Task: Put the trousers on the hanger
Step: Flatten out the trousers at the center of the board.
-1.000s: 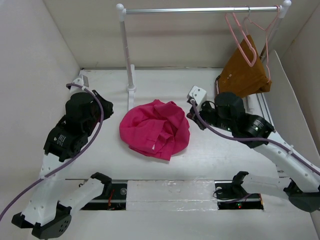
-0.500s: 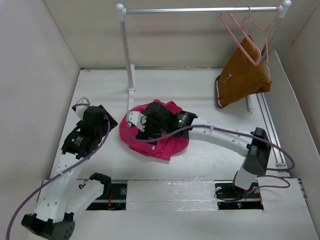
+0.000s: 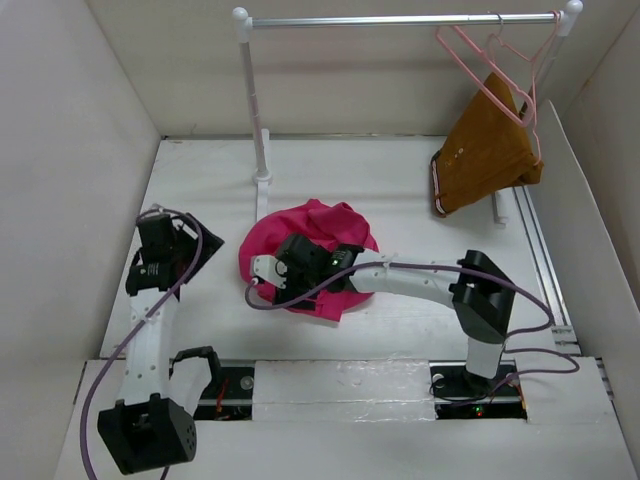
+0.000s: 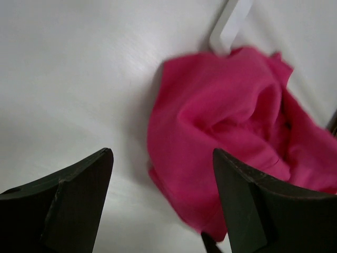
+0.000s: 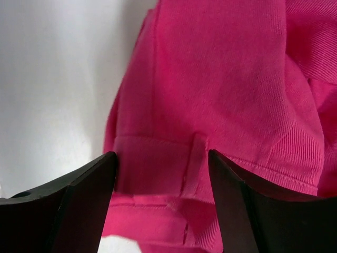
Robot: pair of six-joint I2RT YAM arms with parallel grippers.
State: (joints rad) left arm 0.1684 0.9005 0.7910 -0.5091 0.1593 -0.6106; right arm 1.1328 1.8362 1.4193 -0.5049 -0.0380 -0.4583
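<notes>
The trousers (image 3: 322, 225) lie crumpled mid-table (image 3: 400, 170), with the hanger (image 3: 478, 68) hooked on the silver rail (image 3: 400, 19) at about 1 o'clock from them, beside the mustard-brown garment (image 3: 490, 150). The right gripper (image 5: 160, 155) hovers wide open and empty over the waistband (image 5: 147, 158), a belt loop (image 5: 192, 163) between its jaws, likely because that firm edge grips well. The left gripper (image 4: 162, 153), also spread and empty, waits at 9 o'clock, facing the heap

We note white worktop (image 3: 400, 180) — plain, pale. Trousers (image 3: 318, 222) lie crumpled on it in one bunched heap near middle, waistband with belt loop showing on heap's near-left part. Rail post foot (image 3: 262, 182) stands on worktop — just behind heap's left side.
</notes>
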